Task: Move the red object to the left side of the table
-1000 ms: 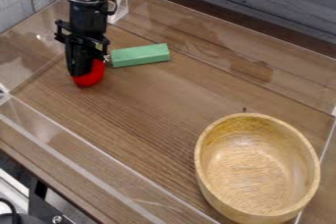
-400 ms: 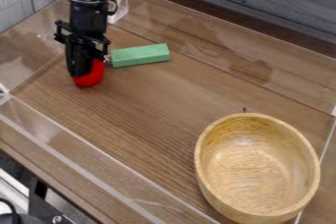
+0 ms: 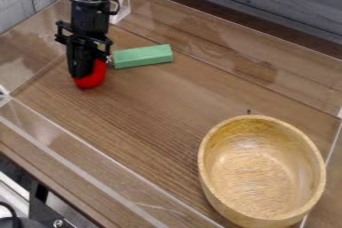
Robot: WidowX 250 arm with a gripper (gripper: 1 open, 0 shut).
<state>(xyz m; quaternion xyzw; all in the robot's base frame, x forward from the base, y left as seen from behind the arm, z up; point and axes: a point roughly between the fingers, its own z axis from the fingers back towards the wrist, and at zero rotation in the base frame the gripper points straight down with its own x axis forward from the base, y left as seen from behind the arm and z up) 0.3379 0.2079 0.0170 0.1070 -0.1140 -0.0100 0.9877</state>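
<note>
The brown wood-grain table (image 3: pixel 187 102), smooth-surfaced and bordered by low clear acrylic walls, carries every item in the scene, and its grain runs in long streaks across a flat matte top. The round light wooden bowl (image 3: pixel 262 167) is the largest loose item; it sits empty near the right front corner, well apart from the work area, with a thick turned rim and a shallow concave interior showing pale grain. The black claw (image 3: pixel 88 64) descends steeply from the upper left on a dark jointed wrist, and its fingers are closed on the small rounded bright-red toy fruit (image 3: pixel 90 75), which shows below and between the finger tips as a glossy, plastic-looking lump; its top is hidden by the claw. The red fruit rests at or just above the table surface on the left portion of the table, near the left acrylic wall; whether it touches the wood cannot be determined from this view. The green rectangular block (image 3: pixel 142 57), a flat, matte bar with squared edges, lies just beside the claw on its right and appears apart from the fruit. Judged from this layout, the transport portion of the task appears not yet begun, since the fruit is still in the same spot on the left side; the remaining steps are transport, release of the grip and withdrawal of the arm.
</note>
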